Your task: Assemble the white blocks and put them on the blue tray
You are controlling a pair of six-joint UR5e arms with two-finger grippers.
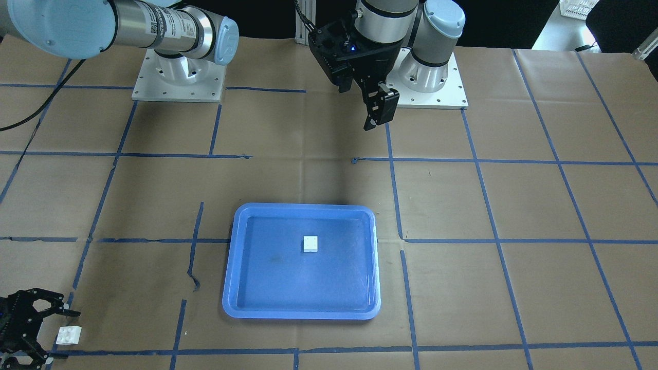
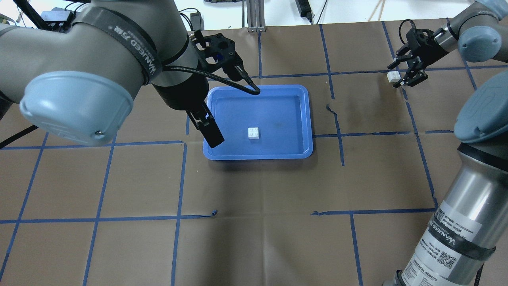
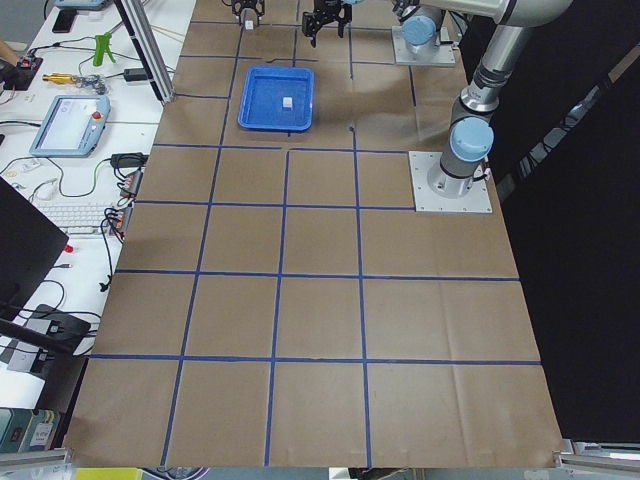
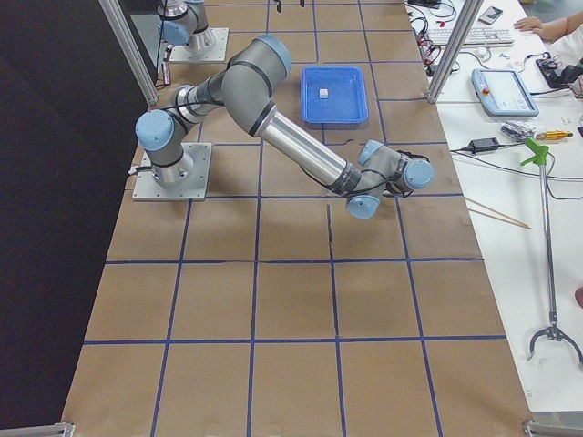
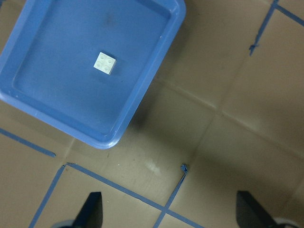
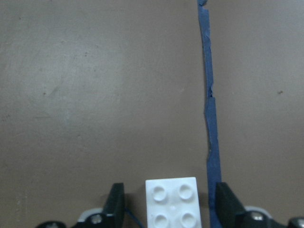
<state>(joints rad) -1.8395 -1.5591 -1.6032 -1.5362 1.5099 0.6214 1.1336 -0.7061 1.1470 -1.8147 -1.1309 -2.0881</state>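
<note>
One white block (image 1: 310,243) lies studs up inside the blue tray (image 1: 303,313), near its middle; it also shows in the overhead view (image 2: 254,133) and the left wrist view (image 5: 104,63). My left gripper (image 2: 210,133) hangs open and empty, high over the bare paper between the tray and its arm. The second white block (image 2: 393,76) sits on the brown paper far from the tray. My right gripper (image 2: 397,74) is open around it. In the right wrist view the block (image 6: 172,202) lies between the fingers (image 6: 115,204) with a gap on each side.
Brown paper with a blue tape grid (image 1: 390,159) covers the table. The two arm base plates (image 1: 177,82) stand at the robot's edge. A side bench with a keyboard (image 3: 85,215), a pendant (image 3: 68,125) and tools runs along the far side.
</note>
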